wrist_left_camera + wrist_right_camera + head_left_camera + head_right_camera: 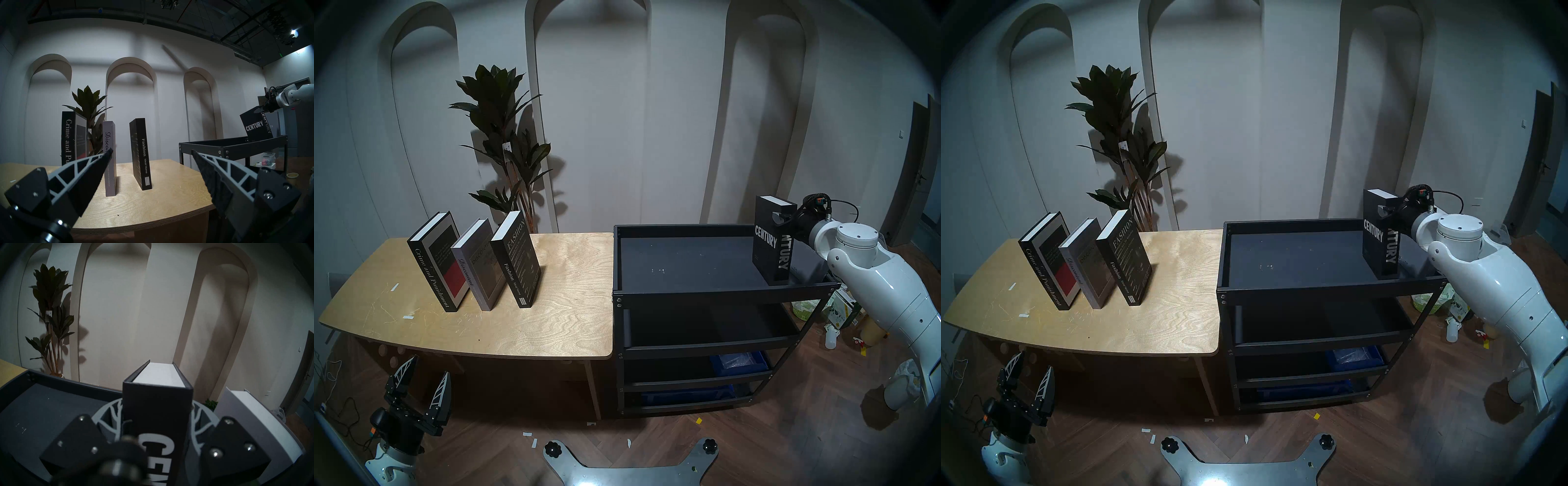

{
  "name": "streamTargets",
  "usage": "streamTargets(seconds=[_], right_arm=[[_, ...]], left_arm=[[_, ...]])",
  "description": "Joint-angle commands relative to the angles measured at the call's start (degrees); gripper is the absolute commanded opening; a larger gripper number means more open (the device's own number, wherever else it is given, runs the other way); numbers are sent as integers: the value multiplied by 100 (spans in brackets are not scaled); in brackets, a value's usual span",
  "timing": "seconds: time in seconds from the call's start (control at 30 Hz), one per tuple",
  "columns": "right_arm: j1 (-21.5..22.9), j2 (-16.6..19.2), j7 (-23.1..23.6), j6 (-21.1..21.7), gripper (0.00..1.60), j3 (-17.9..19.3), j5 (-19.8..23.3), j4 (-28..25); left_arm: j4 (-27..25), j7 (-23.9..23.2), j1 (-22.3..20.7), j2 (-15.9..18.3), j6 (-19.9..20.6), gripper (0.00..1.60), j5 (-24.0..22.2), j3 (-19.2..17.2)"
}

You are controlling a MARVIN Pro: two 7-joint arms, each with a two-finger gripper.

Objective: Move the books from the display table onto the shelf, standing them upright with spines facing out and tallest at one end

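Here the right pincer point(157, 414) is clenched on the Century book point(770, 244), a finger on each cover just below its top; the book stands spine out on the shelf point(714, 293) at that pincer's end. Just beyond the pincer's right finger a grey book point(251, 422) stands on the same tray. The left pincer point(426, 376) hangs released, jaws wide, low before the table point(551, 322). Ahead of it, well apart, stand Crime and Punishment point(434, 261), Discontent point(477, 264) and Fashion point(516, 259), upright, spines toward it.
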Motion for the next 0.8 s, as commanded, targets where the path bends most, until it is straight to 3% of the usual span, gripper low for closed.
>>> streamTargets(seconds=[0.0,0.37,0.77], right_arm=[[-523,614,500,84,0,339,449,-160],[-1250,1367,1520,175,0,816,1346,10],[-2013,1701,2646,-11,0,1401,1999,671]], left_arm=[[-64,-12,-7,8,-13,160,-2,-8],[-86,-18,1,4,-14,160,-4,-12],[-112,-20,16,-3,-14,160,-5,-18]])
